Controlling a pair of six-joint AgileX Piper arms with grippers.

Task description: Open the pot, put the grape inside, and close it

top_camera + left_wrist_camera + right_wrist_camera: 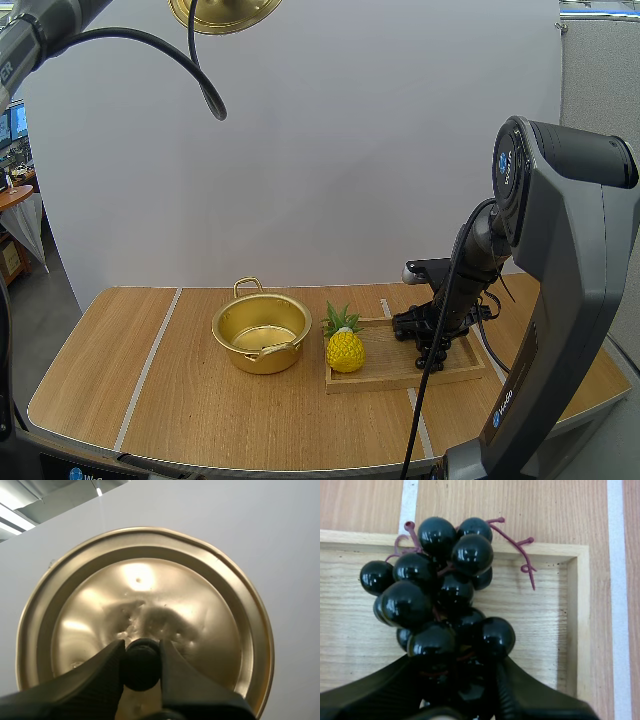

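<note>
High view: wooden table, 3 white stripes, bears pot, tray.

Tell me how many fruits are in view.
2. The pineapple stands at the wooden tray's left end beside the pot; the bunch of grapes is over the tray's right part, pinched in the right pincer. The right arm may hide more.

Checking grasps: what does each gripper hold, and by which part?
Left gripper: the lid, by its knob. Right gripper: the grape bunch, around the berries farthest from its stem.
</note>
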